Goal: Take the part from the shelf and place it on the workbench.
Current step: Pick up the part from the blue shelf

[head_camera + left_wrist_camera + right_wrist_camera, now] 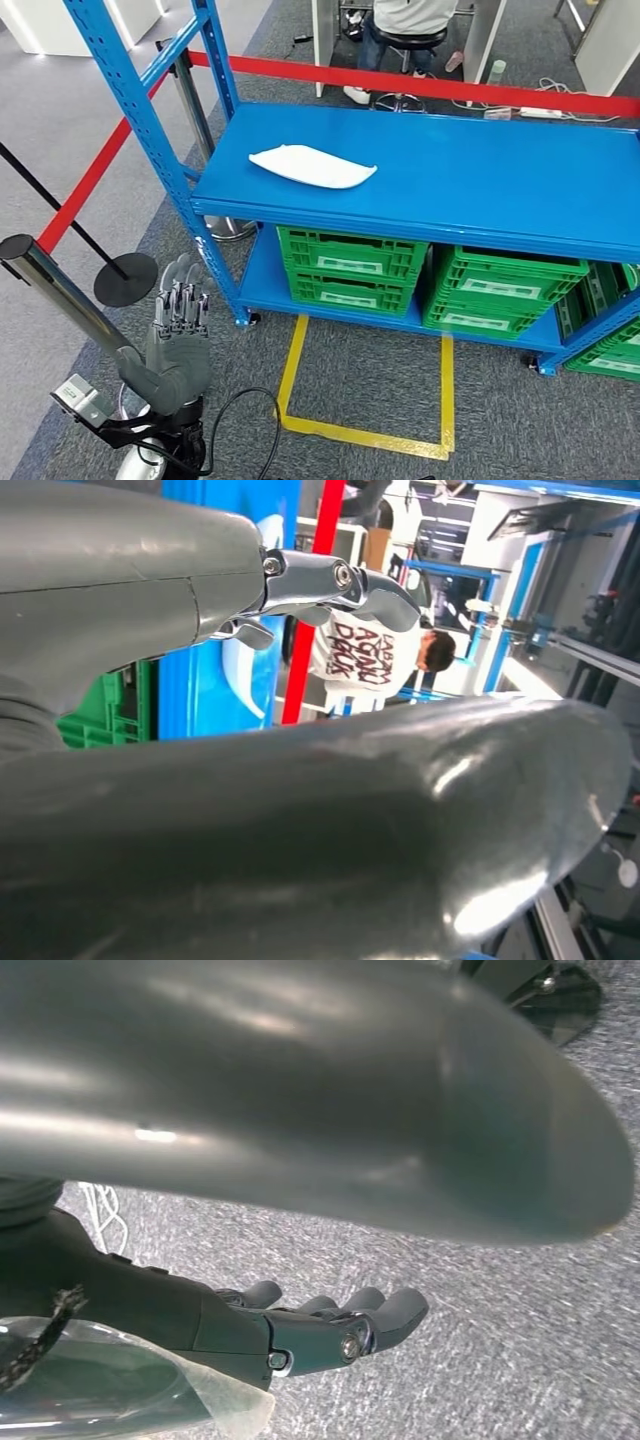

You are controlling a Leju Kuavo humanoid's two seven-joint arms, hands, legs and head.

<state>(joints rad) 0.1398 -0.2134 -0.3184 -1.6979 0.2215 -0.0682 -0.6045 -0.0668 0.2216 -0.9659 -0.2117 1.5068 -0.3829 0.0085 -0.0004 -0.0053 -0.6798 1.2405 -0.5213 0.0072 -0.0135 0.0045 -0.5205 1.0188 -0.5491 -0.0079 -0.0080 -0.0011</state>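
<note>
Close to the robot, low in the head view, the left hand (180, 335) is raised over the grey carpet (362, 385). Its fingers point up, a little apart, and it holds nothing. A black cable (241, 420) loops on the floor beside it. Just past the hand, yellow tape (362, 436) marks a box shape on the carpet.

Next comes the blue shelf (468, 200). Its top board is wide and flat. The white part (313, 166) lies flat on that board, toward the left side, alone and well apart from the hand. Under the board, green crates (351, 268) sit in a row on the lower level.

To the left stands a shiny metal post (56, 290), and another post has a round black base (125, 279). A red barrier belt (423, 86) runs behind the shelf. Farther back, a person (411, 25) sits on a stool at a white desk.

The left wrist view looks past the left hand's fingers (377, 592). It shows the white part (245, 670) on the blue board, the red belt, and the seated person's white shirt with dark letters (361, 655). Far behind are more blue frames.

The right wrist view shows the right hand (317, 1335) hanging over the grey carpet. Its fingers are stretched out side by side and hold nothing.
</note>
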